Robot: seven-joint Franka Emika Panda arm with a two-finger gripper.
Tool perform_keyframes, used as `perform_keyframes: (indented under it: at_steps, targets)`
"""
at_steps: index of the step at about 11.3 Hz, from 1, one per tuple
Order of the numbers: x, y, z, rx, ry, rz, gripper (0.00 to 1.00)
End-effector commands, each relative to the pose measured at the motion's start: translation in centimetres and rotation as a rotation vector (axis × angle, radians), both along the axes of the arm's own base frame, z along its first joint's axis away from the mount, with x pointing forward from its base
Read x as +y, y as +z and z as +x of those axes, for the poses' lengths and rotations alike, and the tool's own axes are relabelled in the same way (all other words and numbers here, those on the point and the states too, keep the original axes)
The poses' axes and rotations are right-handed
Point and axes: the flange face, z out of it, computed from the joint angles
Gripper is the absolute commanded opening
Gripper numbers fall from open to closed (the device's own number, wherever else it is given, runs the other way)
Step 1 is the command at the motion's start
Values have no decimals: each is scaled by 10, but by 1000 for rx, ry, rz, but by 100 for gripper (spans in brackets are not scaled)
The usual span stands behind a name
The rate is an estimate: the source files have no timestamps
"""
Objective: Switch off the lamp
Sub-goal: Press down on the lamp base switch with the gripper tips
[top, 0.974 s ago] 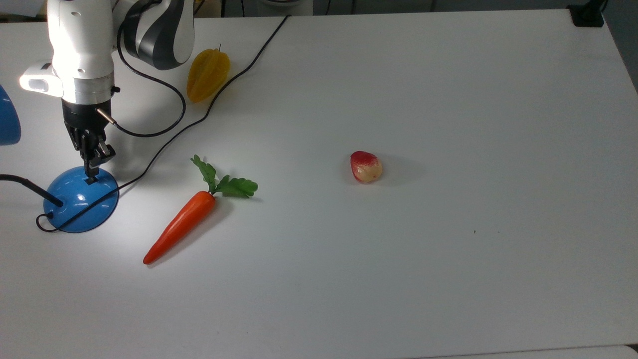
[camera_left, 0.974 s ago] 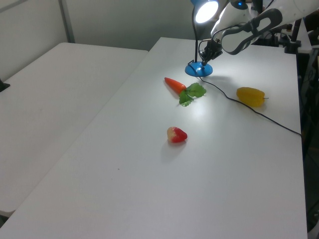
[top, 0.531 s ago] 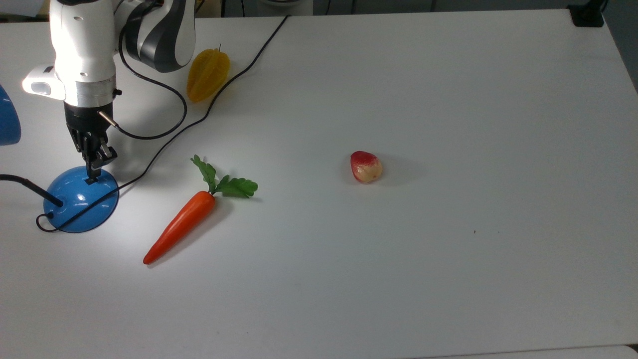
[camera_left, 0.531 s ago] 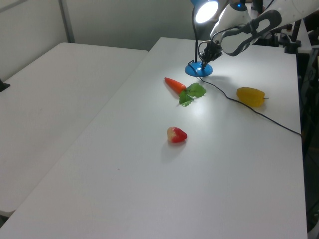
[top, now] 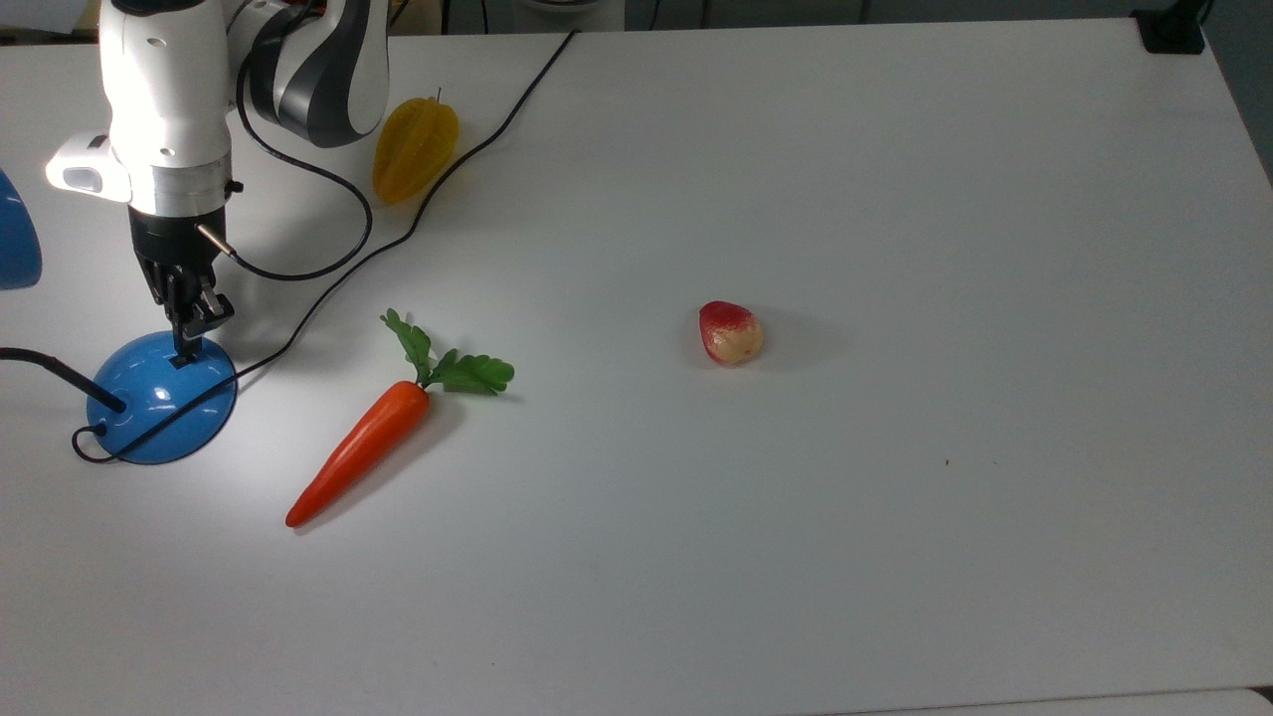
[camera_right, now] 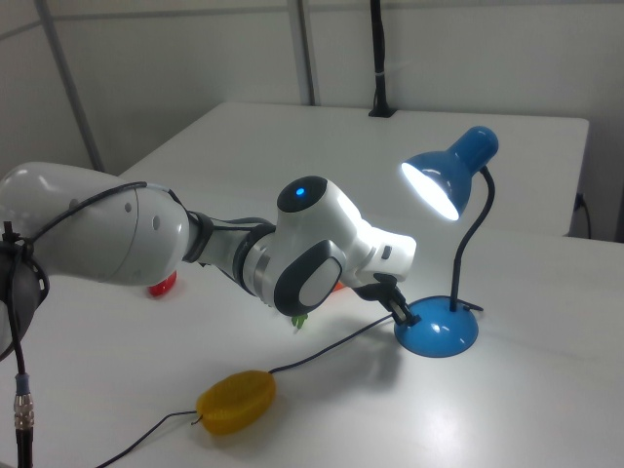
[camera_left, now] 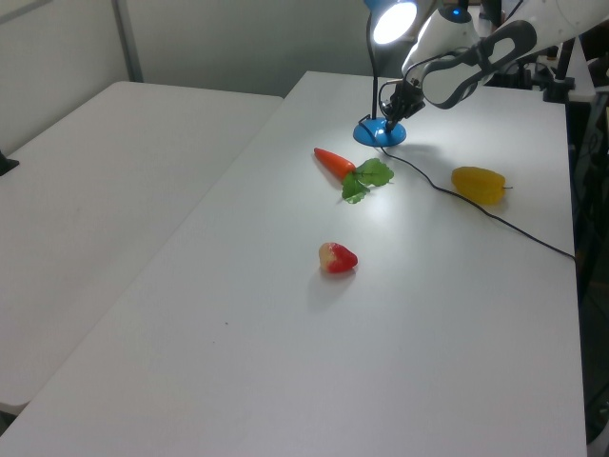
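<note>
Lamp (top: 159,398) stands lit at the top view's left edge of the table (top: 895,497), shade glowing in the right view. My gripper (top: 186,338), fingers clenched together, holds its tip at the rocker switch (top: 182,359) on the dome base. Risk: an off-centre press slips down the glossy dome, or shoves the base and snags the cord (top: 328,283).

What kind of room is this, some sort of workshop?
Probably a robotics test lab. A white robot arm's claw reaches the base of a lit blue lamp, and toy food, a carrot and a yellow starfruit, lies spread on a plain white table.
</note>
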Motion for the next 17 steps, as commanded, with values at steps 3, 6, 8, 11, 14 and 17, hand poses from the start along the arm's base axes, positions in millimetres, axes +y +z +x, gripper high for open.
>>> perform_keyframes:
  at_steps: [3,6,8,11,14,17]
  targets:
    - [-2,-5,3,-28,-12,-19,0]
    - [-2,-6,3,-28,-11,-19,0]
    - [-3,-7,2,-26,-13,-19,0]
    - [-2,-8,3,-24,-9,-20,0]
    - [-1,-9,2,-18,-3,-25,0]
    - [-1,-19,1,-2,1,-25,0]
